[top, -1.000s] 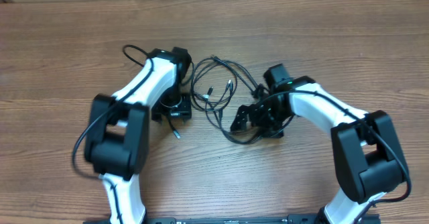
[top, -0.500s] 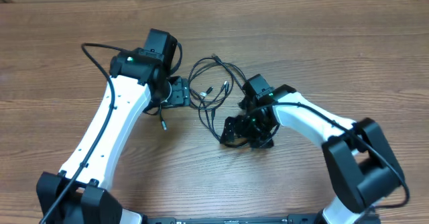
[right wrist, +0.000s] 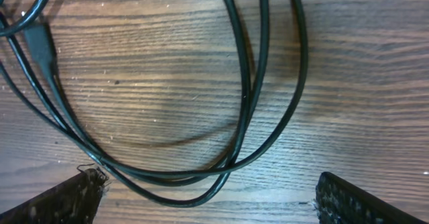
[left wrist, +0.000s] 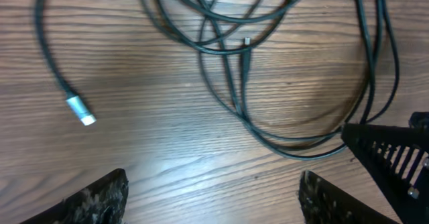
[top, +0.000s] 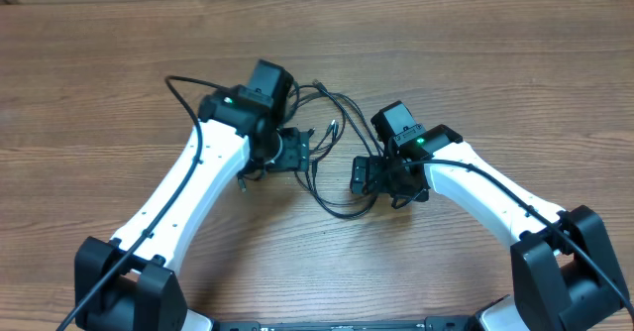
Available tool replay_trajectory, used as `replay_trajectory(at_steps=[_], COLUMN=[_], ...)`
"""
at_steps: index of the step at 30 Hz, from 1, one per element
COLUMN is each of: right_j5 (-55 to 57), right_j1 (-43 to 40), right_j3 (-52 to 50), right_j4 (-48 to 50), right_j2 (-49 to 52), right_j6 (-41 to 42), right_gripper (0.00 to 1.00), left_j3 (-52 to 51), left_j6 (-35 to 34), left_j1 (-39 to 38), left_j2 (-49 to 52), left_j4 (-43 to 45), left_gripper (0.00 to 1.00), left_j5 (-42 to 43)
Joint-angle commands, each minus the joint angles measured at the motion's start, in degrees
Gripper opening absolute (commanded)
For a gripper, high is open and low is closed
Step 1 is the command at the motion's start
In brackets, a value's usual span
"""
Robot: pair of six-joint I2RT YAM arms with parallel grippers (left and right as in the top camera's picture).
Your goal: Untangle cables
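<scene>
The cables (top: 332,187) are thin black cords in a loose tangle between my two grippers. My left gripper (top: 297,153) is at their left side and my right gripper (top: 365,175) at their right. In the left wrist view the cables (left wrist: 234,70) cross ahead of the left gripper (left wrist: 213,197), which is open over bare wood. A silver-tipped plug end (left wrist: 81,110) lies to the left. In the right wrist view, cable loops (right wrist: 248,117) curve down between the tips of the open right gripper (right wrist: 211,200); nothing is pinched.
The wooden table (top: 515,83) stretches all round the tangle. One finger of the right gripper (left wrist: 395,163) shows at the right edge of the left wrist view, close to the cable loop. A thicker black wire (top: 183,88) arcs off the left arm.
My left arm swung right, to the tangle's left edge, and its jaws widened. The right gripper dipped left, then returned to the right side of the loops, still open.
</scene>
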Motion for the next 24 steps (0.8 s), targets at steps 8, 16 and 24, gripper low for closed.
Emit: replay_trajectory(at_steps=[8, 16, 24], right_j5=[1.99, 1.99, 1.99], right_j1=[-0.22, -0.22, -0.22], right_j3=[-0.13, -0.13, -0.13], right_j4=[0.09, 0.09, 0.09], right_j2=[-0.48, -0.48, -0.48], right_j6=[0.39, 0.39, 0.39], right_gripper=[1.00, 1.00, 1.00], left_j3=[-6.14, -7.85, -7.91], left_j6=[-5.66, -6.29, -6.32], left_j1=[-5.86, -10.08, -12.81], left_j2=[0.61, 0.83, 0.92], left_j4=[8.41, 11.19, 15.50], left_gripper=[0.83, 0.83, 1.00], left_j5=[0.83, 0.42, 0.37])
